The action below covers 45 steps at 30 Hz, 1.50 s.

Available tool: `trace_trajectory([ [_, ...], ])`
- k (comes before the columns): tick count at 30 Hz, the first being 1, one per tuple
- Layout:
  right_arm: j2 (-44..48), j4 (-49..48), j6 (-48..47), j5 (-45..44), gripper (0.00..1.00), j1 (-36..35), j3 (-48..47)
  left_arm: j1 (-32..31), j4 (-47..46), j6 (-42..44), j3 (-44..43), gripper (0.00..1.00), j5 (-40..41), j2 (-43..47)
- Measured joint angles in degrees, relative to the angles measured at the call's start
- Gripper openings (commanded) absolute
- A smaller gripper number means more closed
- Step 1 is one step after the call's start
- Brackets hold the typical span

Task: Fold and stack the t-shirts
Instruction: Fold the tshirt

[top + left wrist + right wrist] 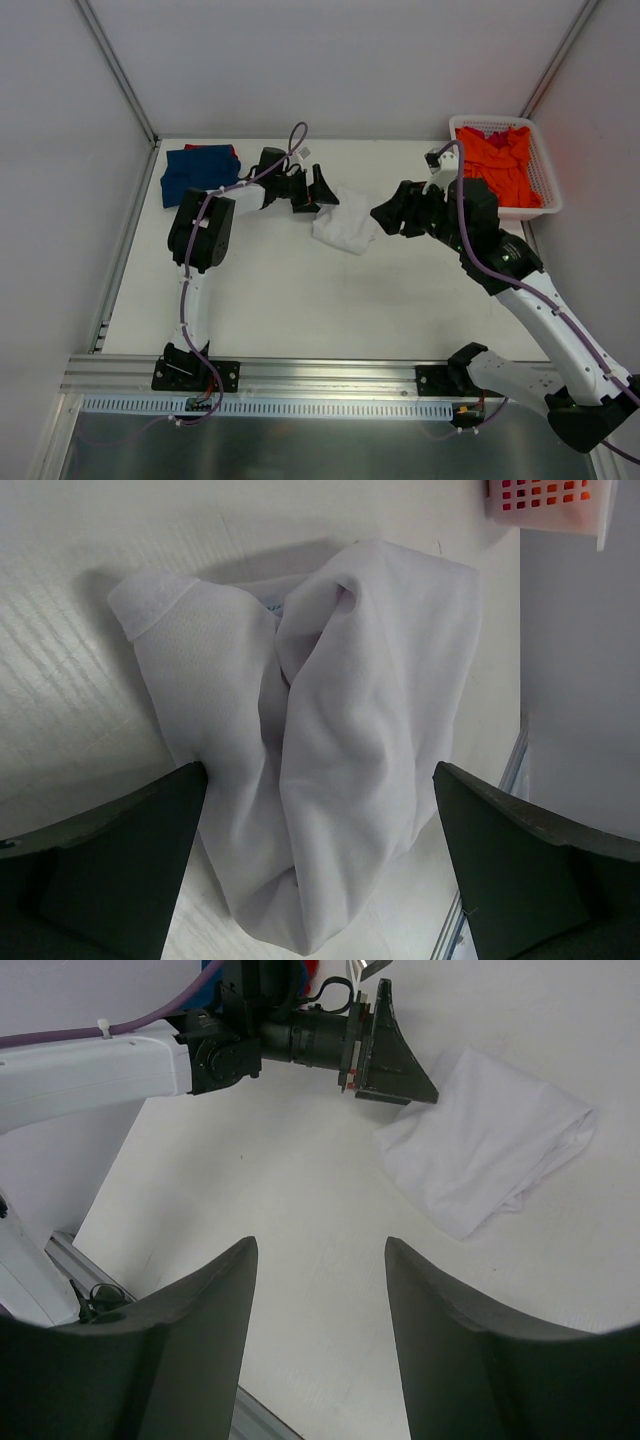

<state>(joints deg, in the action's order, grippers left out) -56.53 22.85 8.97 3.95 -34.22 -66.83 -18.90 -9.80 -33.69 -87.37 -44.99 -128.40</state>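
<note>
Left gripper (318,770): jaws standing fully apart, grasping nothing, hovering right over the white t-shirt (380,680), which is lying bunched and creased on the desk (300,300) near its middle, between the two arms. Right gripper (320,1245): jaws likewise standing apart and carrying nothing, hanging high over the desk, well clear of that shirt. Dark blue t-shirt (195,172): lying flat at the far left corner, a sliver of the red t-shirt (215,149) showing at its far edge. Orange t-shirt (503,160): sitting heaped in the white basket (545,205) at the far right. Hazards, as judged: a pinch into this crumple is risking several layers at once, the cloth then rising as a lump rather than spreading. Both grippers are working at well separated heights and not risking a knock. Any drag is risking fresh creases.
</note>
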Motion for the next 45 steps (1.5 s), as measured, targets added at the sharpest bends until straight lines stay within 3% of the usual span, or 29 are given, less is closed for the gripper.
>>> trace_trajectory([
  [17, 2.45, 0.13, 0.07, -0.07, 0.57, 0.00, 0.42, -0.98, -4.74, 0.07, 4.04, 0.99, -0.13, 0.33],
  [31, 3.02, -0.11, 0.59, 0.02, 0.57, 0.00, 2.27, 2.25, 5.22, 4.85, 8.59, 0.99, 9.22, 7.78],
  [45, 2.47, -0.70, 0.85, 0.63, 0.57, 0.00, 2.99, 4.24, 7.10, 4.68, 10.62, 0.99, 8.02, 10.54],
])
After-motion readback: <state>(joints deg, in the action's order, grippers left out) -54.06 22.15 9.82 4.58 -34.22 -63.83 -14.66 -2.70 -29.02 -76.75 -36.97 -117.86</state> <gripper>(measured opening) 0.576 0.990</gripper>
